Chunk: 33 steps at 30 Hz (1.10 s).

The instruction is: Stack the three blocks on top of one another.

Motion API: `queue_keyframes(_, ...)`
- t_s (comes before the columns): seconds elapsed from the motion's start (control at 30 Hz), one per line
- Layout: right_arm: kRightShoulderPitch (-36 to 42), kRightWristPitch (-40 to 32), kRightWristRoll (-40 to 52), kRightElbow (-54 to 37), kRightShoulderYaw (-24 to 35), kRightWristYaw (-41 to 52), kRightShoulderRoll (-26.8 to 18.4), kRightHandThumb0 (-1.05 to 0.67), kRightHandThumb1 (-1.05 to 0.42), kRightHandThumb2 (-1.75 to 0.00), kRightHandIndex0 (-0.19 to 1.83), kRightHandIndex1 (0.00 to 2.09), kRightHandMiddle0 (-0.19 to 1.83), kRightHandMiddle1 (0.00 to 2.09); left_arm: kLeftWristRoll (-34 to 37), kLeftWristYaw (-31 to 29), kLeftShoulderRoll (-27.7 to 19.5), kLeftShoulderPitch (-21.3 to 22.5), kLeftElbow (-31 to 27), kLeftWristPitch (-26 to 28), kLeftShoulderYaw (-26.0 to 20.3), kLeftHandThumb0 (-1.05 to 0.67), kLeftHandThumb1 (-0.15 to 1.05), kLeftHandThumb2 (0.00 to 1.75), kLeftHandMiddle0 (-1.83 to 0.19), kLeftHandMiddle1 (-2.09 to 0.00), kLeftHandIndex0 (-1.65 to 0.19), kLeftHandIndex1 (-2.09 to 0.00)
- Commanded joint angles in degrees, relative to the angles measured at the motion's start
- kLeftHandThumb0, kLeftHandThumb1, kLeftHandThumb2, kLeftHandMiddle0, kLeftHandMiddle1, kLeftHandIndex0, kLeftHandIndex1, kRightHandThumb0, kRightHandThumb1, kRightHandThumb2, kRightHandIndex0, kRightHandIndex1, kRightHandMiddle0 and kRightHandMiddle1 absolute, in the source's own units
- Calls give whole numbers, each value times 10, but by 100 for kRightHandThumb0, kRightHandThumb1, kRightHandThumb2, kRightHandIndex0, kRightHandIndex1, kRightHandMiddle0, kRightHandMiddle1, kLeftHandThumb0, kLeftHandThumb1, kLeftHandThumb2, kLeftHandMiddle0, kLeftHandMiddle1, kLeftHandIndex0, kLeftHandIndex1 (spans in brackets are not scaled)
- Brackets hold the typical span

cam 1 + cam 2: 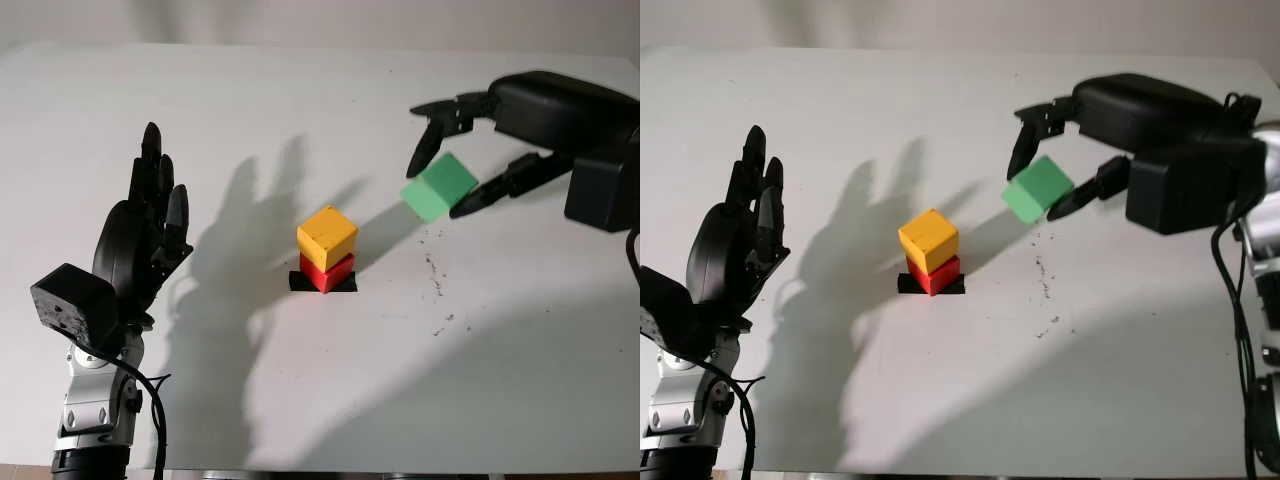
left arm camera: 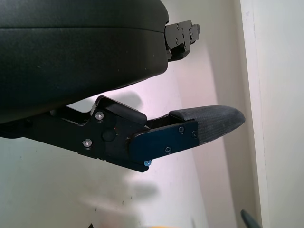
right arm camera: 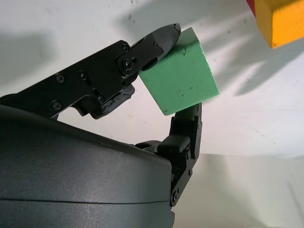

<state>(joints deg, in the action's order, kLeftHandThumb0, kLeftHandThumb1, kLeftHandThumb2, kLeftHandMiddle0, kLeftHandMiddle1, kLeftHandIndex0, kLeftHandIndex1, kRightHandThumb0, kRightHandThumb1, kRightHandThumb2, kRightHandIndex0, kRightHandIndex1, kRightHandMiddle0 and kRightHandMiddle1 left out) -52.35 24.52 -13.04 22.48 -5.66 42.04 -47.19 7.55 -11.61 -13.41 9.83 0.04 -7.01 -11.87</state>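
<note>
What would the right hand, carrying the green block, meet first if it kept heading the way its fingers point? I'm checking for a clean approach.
Probably the yellow wooden cube atop the red cube; the right hand holding the green wooden block points toward it, though depth is unclear.

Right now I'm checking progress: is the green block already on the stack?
No, the right hand holds the green block in the air beside the yellow block.

Bright, even light is falling on the white table we are facing.
Hard shadows are stretching up and right from our raised left hand and the stacked blocks; focus is holding crisp.
</note>
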Motion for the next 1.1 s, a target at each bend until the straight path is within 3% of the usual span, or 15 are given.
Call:
queue_keyframes(0.0,-36,-19,6,17,-11,10,22,-42,-78,-4,40,8,82,89,1,-1,-3,1,0,-7,2,-77,105,68,19,-4,19,-2)
queue_keyframes(0.1,-80,-94,38,30,-19,46,67,-41,-77,-5,38,6,80,101,2,2,1,-1,-5,-1,3,-77,105,68,19,-5,19,-3)
queue_keyframes(0.13,-87,-113,43,29,-21,54,75,-40,-79,-5,37,6,72,115,3,3,3,-2,-5,0,3,-77,105,68,18,-5,19,-3)
queue_keyframes(0.23,-101,-162,47,21,-30,74,93,-40,-81,-6,35,4,63,129,4,4,4,-3,-7,-1,5,-77,105,68,18,-5,18,-4)
queue_keyframes(0.53,-101,-192,15,-19,-70,83,127,-43,-86,-6,31,4,45,150,-4,9,3,2,4,-2,11,-77,105,69,19,-4,19,-4)
queue_keyframes(1.07,-93,-281,17,-44,-89,133,145,-47,-90,-6,26,3,38,156,-26,36,14,-5,-4,10,31,-80,105,67,16,-6,16,-6)
